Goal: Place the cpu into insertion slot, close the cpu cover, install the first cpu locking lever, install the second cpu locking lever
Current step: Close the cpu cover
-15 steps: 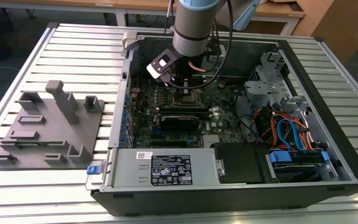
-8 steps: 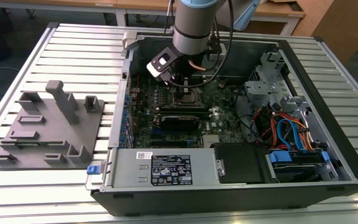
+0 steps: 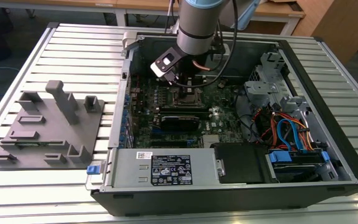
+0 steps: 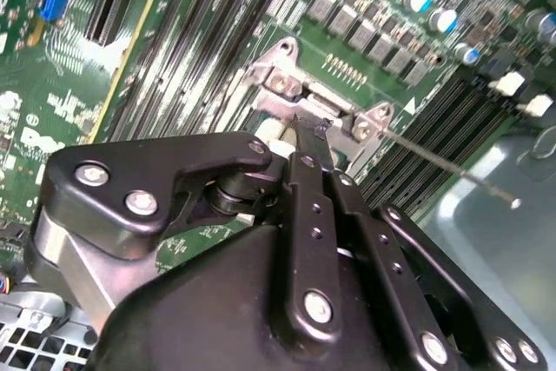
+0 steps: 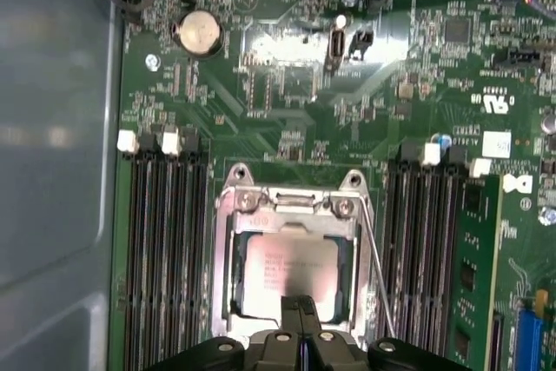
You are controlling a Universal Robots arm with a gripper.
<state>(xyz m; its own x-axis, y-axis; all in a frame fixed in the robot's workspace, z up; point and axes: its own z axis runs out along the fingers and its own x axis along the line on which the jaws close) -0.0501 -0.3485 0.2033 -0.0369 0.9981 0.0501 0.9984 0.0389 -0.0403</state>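
In the first wrist view the cpu (image 5: pixel 287 268) lies flat in the insertion slot (image 5: pixel 219 319) on the green board. The silver cpu cover (image 5: pixel 229 258) is down around it, its window showing the chip's metal top. My gripper (image 5: pixel 301 305) stands shut right over the chip's near edge, nothing between its fingers. A thin wire locking lever (image 5: pixel 375 271) runs along one side of the socket. In the second wrist view the gripper (image 4: pixel 318 131) points at the socket's hinge bracket (image 4: pixel 282 82), and the lever (image 4: pixel 452 171) sticks out sideways over the memory slots. From outside, the arm reaches down onto the socket (image 3: pixel 188 93).
The open computer case (image 3: pixel 328 186) lies on a slatted table, with a grey power supply box (image 3: pixel 166 169) at the front, drive cages and coloured cables (image 3: pixel 291 133) on the exterior view's right. A grey fixture plate (image 3: pixel 48 130) sits on the exterior view's left. Long memory slots (image 5: pixel 165 249) flank the socket.
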